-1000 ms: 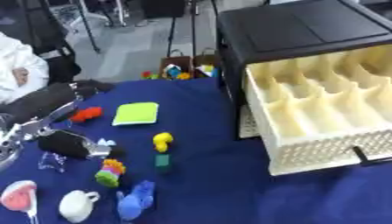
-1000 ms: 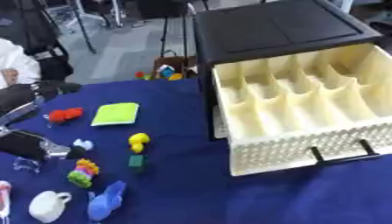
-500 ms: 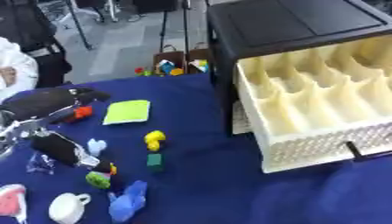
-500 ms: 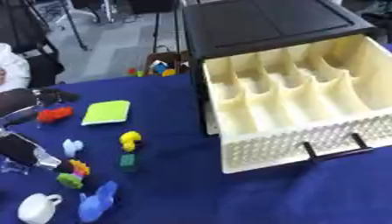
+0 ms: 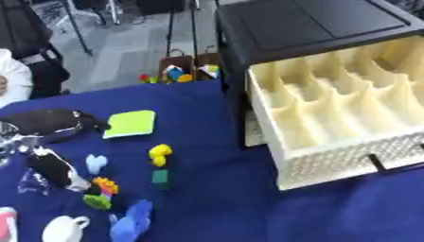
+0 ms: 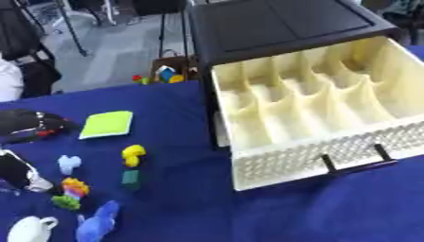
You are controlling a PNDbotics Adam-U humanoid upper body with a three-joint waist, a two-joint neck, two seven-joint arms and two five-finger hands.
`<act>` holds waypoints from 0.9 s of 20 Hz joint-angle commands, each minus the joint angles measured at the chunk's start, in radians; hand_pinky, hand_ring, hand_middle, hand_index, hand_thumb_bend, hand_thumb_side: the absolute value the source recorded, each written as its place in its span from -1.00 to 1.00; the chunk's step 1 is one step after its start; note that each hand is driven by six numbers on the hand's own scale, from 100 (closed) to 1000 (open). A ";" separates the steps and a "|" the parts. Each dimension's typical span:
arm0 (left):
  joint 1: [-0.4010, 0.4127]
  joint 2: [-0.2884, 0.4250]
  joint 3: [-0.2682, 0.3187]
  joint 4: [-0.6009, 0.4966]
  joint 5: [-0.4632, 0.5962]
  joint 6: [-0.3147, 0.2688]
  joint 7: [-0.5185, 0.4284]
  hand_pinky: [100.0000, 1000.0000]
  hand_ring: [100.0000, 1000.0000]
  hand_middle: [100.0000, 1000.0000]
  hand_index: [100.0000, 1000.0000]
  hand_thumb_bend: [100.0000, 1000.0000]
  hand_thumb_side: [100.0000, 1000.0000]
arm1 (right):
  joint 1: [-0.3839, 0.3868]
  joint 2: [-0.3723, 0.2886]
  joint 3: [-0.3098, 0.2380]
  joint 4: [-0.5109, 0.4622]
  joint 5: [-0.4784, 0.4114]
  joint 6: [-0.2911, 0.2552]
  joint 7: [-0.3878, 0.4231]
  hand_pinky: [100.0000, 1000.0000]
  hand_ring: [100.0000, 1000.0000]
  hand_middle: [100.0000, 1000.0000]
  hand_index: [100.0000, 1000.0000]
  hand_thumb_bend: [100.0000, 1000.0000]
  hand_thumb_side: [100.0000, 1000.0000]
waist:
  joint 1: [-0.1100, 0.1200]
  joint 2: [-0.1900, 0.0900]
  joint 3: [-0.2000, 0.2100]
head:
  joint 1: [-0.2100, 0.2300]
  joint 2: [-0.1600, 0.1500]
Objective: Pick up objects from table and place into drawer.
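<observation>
A cream drawer (image 6: 314, 156) with several divided compartments stands pulled out of a black cabinet (image 6: 273, 23) on the right of the blue table. Small objects lie on the left: a lime green pad (image 5: 131, 124), a yellow duck (image 5: 160, 153), a dark green block (image 5: 160, 177), a pale blue piece (image 5: 96, 163), a multicoloured block toy (image 5: 101, 191), a blue animal figure (image 5: 131, 222) and a white cup (image 5: 65, 229). My left hand (image 5: 51, 168) lies at the far left, just up-left of the multicoloured toy, with its two black fingers open. My right hand does not show.
A pink thing (image 5: 6, 231) is cut off at the lower left corner. The drawer's black handle (image 6: 356, 160) sticks out toward me. Beyond the table's far edge, a box of coloured toys (image 5: 186, 73) and stand legs sit on the grey floor.
The whole picture has shifted, so the camera has moved. My left hand has come down a little and turned beside the multicoloured toy. The objects lie where they were.
</observation>
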 commanded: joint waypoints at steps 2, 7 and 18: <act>-0.019 0.016 -0.002 0.026 0.026 0.006 -0.065 0.46 0.61 0.52 0.87 0.35 -0.07 | -0.013 -0.023 -0.014 -0.009 -0.002 0.004 -0.002 0.49 0.66 0.62 0.65 -1.00 1.00 | -0.005 -0.012 -0.003 | 0.008 -0.009; -0.023 0.012 -0.007 0.038 0.027 0.014 -0.144 0.46 0.61 0.52 0.85 0.42 -0.08 | -0.014 -0.021 -0.017 -0.009 -0.002 0.002 -0.007 0.50 0.66 0.62 0.65 -1.00 1.00 | -0.004 -0.013 -0.007 | 0.008 -0.007; -0.043 -0.010 0.020 0.051 0.027 0.037 -0.339 0.43 0.60 0.51 0.81 0.43 -0.11 | -0.011 -0.015 -0.024 -0.009 -0.004 0.001 -0.015 0.49 0.66 0.62 0.65 -1.00 1.00 | -0.006 -0.007 -0.006 | 0.013 -0.009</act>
